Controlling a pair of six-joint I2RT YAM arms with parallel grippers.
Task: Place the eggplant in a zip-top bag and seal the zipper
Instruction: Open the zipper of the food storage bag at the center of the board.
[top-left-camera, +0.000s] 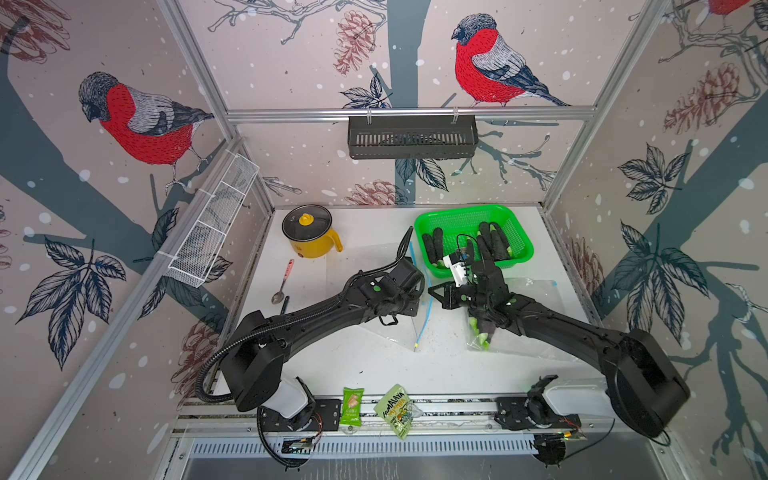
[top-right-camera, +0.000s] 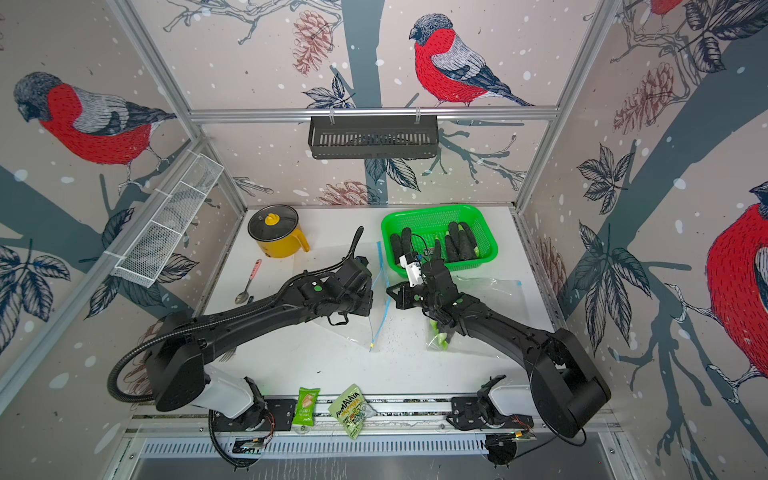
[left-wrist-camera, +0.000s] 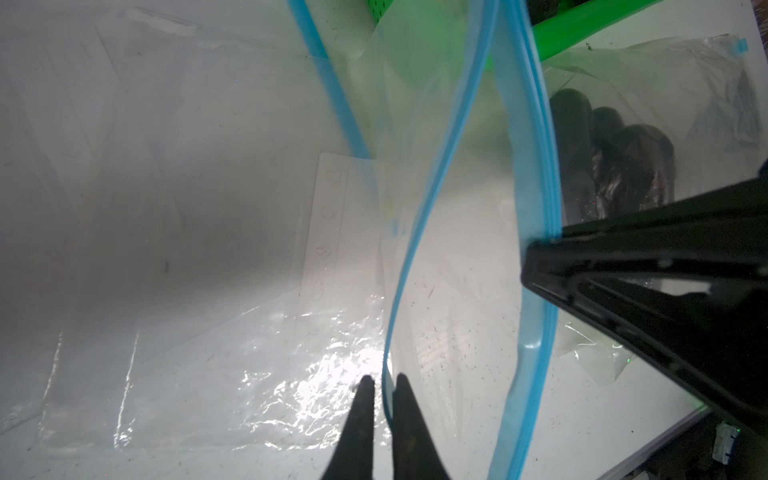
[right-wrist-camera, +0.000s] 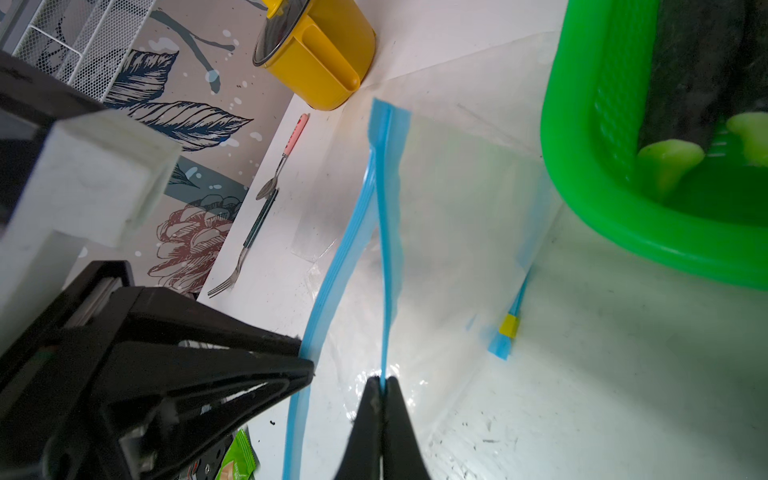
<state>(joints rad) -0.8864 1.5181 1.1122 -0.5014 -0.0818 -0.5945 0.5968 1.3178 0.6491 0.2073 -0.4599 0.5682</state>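
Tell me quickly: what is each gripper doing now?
Left gripper: almost closed around the bag rim; grip cannot be told.
Right gripper: closed on the bag rim.

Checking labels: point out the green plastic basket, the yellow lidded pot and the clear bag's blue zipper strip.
green plastic basket (top-left-camera: 509, 262): in a top view, on its near wall.
yellow lidded pot (top-left-camera: 311, 248): in a top view, on its yellow side.
blue zipper strip (right-wrist-camera: 385, 249): right wrist view, about mid-length.
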